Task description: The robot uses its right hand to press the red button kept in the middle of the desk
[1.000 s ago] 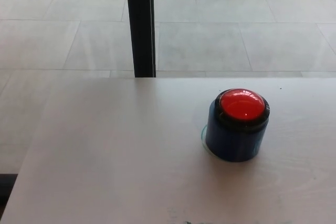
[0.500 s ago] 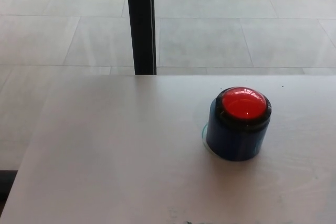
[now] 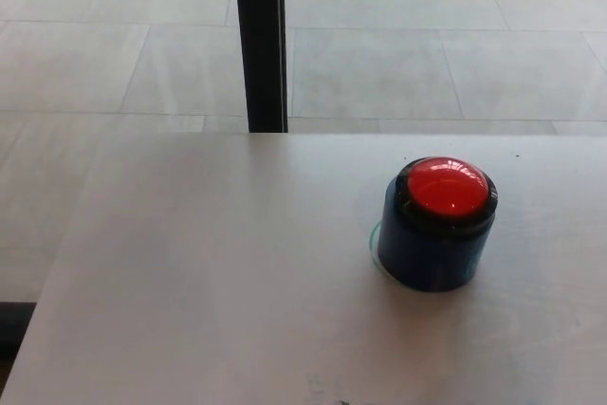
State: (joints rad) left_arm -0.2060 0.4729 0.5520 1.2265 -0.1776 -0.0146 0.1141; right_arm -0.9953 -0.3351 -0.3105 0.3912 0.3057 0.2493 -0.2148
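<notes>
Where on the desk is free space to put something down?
Left of the red button the desk is bare up to its left edge and back to the black post. Narrow strips remain behind and right of the button's blue base.

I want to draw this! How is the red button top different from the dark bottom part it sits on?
The red button is bright and shiny; the blue base is dark and dull. The button is a rounded dome; the base is a straight-sided cylinder. Both are round and stand upright together on the desk.
</notes>
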